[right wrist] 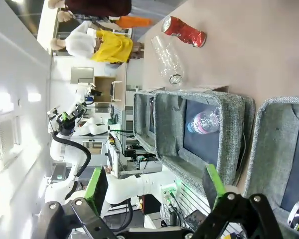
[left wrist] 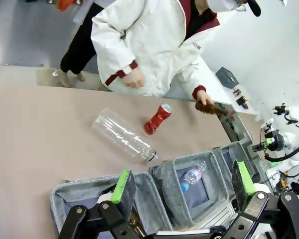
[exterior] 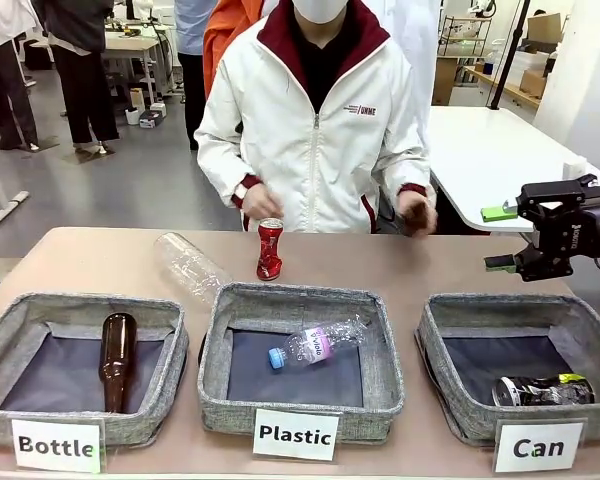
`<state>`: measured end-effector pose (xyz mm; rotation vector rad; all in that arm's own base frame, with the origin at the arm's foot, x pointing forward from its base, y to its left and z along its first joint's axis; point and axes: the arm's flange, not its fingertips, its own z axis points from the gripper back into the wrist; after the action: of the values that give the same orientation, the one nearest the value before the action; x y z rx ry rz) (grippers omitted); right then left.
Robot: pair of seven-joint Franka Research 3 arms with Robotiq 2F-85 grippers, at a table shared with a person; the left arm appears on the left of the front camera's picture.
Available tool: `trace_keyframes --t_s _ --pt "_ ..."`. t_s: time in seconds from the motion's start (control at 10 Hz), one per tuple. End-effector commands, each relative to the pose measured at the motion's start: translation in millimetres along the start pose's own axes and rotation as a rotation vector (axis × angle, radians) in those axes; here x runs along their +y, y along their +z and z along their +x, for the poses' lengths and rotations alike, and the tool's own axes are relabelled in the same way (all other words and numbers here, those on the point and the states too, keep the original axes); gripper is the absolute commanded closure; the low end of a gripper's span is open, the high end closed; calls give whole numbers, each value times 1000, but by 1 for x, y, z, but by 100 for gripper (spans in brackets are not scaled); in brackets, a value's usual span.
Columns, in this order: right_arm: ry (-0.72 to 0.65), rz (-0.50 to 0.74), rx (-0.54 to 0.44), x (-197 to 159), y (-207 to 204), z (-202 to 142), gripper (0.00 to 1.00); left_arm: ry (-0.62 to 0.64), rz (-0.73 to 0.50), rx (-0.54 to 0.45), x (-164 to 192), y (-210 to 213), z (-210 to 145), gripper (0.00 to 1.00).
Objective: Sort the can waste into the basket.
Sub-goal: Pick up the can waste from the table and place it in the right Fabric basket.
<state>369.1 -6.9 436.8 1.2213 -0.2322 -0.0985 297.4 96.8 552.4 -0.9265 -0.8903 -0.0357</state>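
A crushed red can (exterior: 269, 250) with a silver top stands on the table behind the middle basket, just in front of the person; it also lies in sight as the red can (left wrist: 157, 119) (right wrist: 185, 32) in both wrist views. A dark can (exterior: 542, 390) with yellow-green marks lies in the grey basket (exterior: 435, 365) labelled "Can" at the right. My right gripper (exterior: 500, 238) hovers open above and behind that basket, nothing between its fingers (right wrist: 214, 180). My left gripper (left wrist: 183, 183) is open and empty, high over the left baskets.
A clear plastic bottle (exterior: 190, 265) lies on the table left of the red can. The "Bottle" basket (exterior: 10, 345) holds a brown glass bottle (exterior: 117, 358); the "Plastic" basket (exterior: 215, 370) holds a clear bottle (exterior: 315, 345). The person's hand (left wrist: 205, 99) holds a brown object.
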Motion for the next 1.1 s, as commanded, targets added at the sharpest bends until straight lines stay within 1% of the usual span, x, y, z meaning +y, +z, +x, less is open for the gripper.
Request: trace_keyframes --t_s 0.0,0.1,0.2,0.3,0.4,0.5,0.6,0.7,0.8,0.9,1.0 --pt "13 -5 8 -1 1 0 0 0 0 0 0 0 0 0" --pt "13 -5 8 -1 1 0 0 -25 -29 22 -12 -16 7 0" --pt "13 -5 8 -1 1 0 0 -4 -24 78 -16 -47 18 0" --pt "13 -5 8 -1 1 0 0 -35 27 127 -24 -87 27 0" --pt "13 -5 8 -1 1 0 0 -49 9 171 -31 -120 29 0" --pt "13 -5 8 -1 1 0 0 -58 37 167 -31 -155 34 0" --pt "13 -5 8 -1 1 0 0 -26 37 175 -22 -185 39 0" --pt "13 -5 8 -1 1 0 0 7 81 135 -13 -192 50 0" --pt "13 -5 8 -1 1 0 0 63 49 156 -1 -199 57 0" --pt "13 -5 8 -1 1 0 0 76 73 174 11 -195 59 0" --pt "13 -5 8 -1 1 0 0 114 -7 189 23 -165 63 0"
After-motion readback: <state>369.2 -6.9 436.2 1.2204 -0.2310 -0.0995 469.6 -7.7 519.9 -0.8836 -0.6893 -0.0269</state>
